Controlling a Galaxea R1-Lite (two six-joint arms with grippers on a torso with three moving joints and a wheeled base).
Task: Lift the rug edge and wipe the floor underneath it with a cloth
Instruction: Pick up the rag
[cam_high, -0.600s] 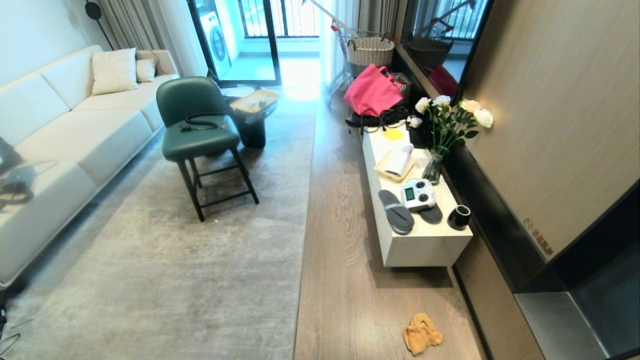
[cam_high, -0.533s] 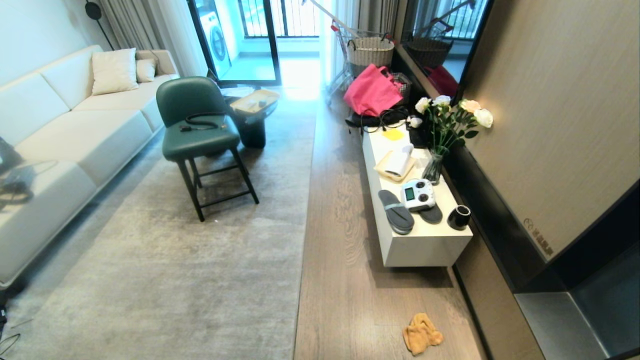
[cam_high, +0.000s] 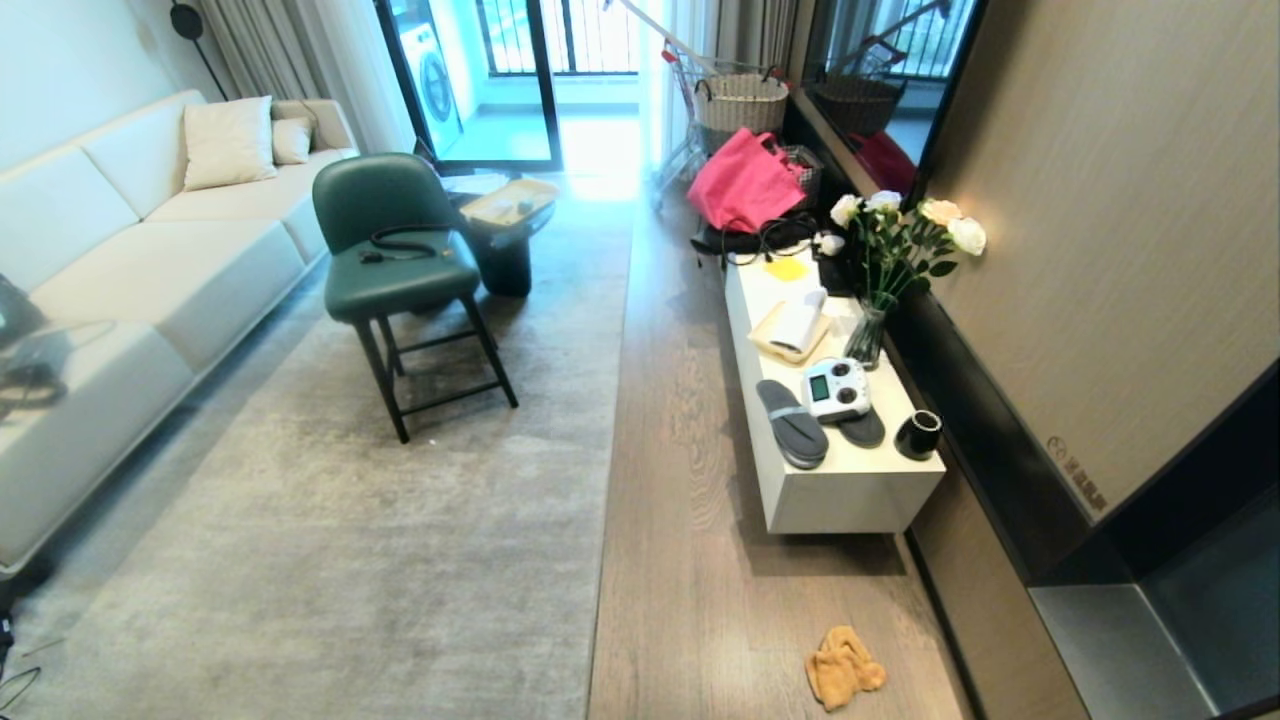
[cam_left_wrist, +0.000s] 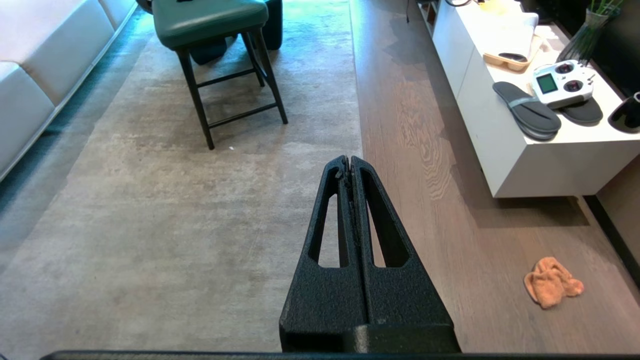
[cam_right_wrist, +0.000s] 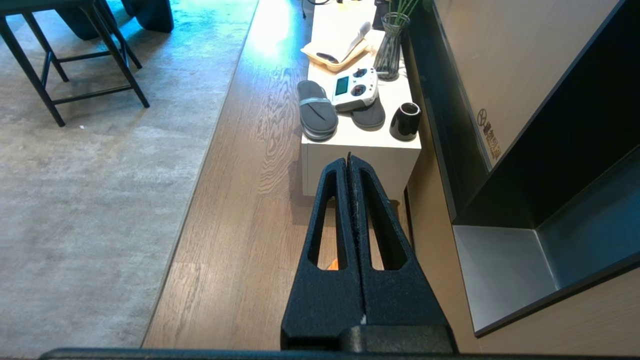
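While both the left gripper (cam_left_wrist: 348, 161) and the right gripper (cam_right_wrist: 348, 159) hang pinched closed and empty above the floor (cam_high: 690, 560), the cloth (cam_high: 843, 666) lies on the planks, well apart from the flat rug edge (cam_high: 606, 480); fingers left closed would likely shove the cloth aside. In the right wrist view the cloth shows only as an orange sliver behind the fingers; the head view shows neither arm.

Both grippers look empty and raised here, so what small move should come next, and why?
Probably lower the right gripper toward the orange cloth and open it. The cloth lies loose on the wood floor, apart from the rug edge, which lies flat. Both the right and left gripper are shut on nothing.
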